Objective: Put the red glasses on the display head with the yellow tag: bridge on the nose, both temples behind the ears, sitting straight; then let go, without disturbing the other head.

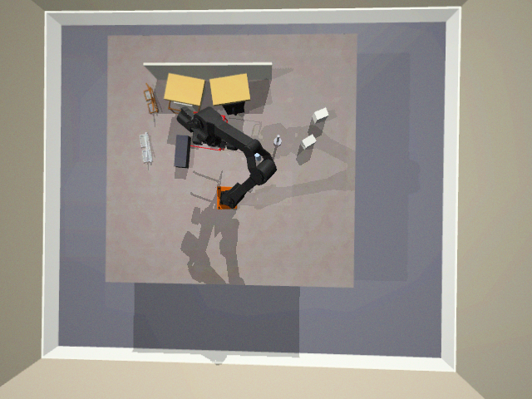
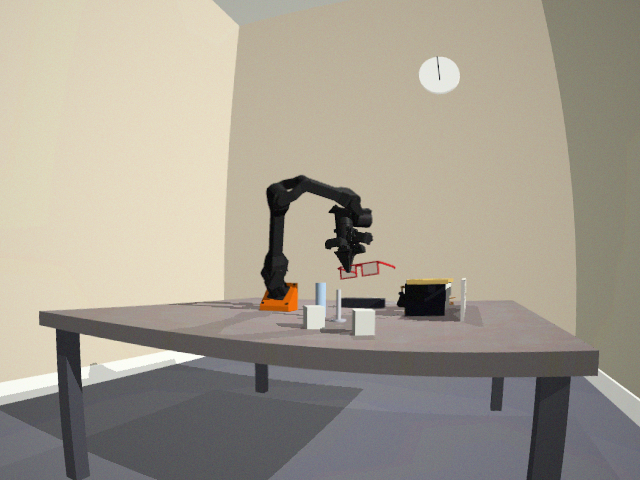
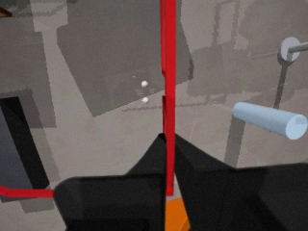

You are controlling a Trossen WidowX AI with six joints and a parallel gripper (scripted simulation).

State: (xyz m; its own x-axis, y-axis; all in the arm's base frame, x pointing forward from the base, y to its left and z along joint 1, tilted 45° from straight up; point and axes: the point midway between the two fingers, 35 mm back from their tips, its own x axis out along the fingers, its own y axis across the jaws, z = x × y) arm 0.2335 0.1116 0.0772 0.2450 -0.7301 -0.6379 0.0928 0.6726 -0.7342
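Inspection of the worktop is taking the orange base as its landmark. The claw is clamping the red glasses by their front frame, and is holding them in the air ahead of the base. They are hanging clear of both display heads, so fitting and release are remaining undone.

Farther ahead of the base, the left head and the right head are standing side by side, a pale panel rising behind them. The yellow tag is not showing clearly enough to assign to either head.

Ahead and left of the base, a dark box is lying; farther left, white glasses and brown glasses are resting. Ahead and right of the base, a blue cylinder and a thin post are standing upright. Farther right, two white blocks are sitting apart: the near block and the far block.
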